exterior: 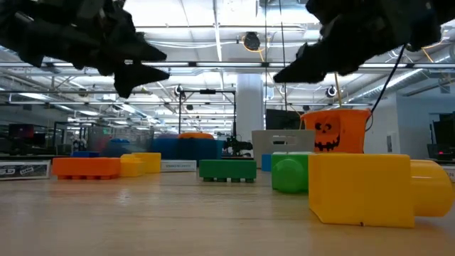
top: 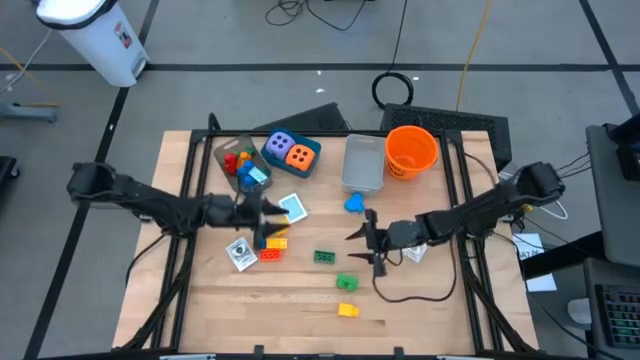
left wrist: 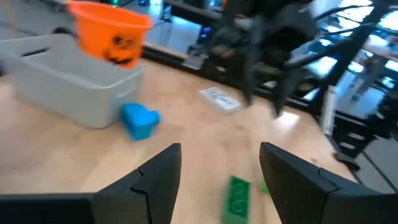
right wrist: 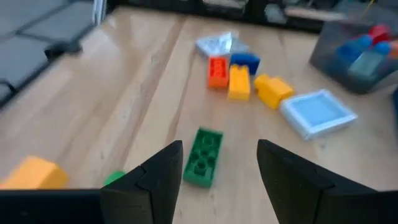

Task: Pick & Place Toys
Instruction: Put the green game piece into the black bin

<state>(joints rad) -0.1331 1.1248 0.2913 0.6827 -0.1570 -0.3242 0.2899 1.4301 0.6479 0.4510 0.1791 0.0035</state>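
Wooden counter (top: 420, 310) carries scattered bricks: a green brick (top: 324, 257) at centre, orange brick (top: 270, 254) and yellow brick (top: 277, 242) together toward the left. Left pincer (top: 268, 212) hovers above these, fingers apart, empty. Right pincer (top: 366, 242) hangs just right of the green brick, likewise parted and empty.

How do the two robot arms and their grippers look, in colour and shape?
Both arms are dark, nearly black, built of jointed segments. The left gripper and right gripper each end in two flat, wedge-shaped black fingers. A dark cable loops on the table below the right arm. No markings are visible.
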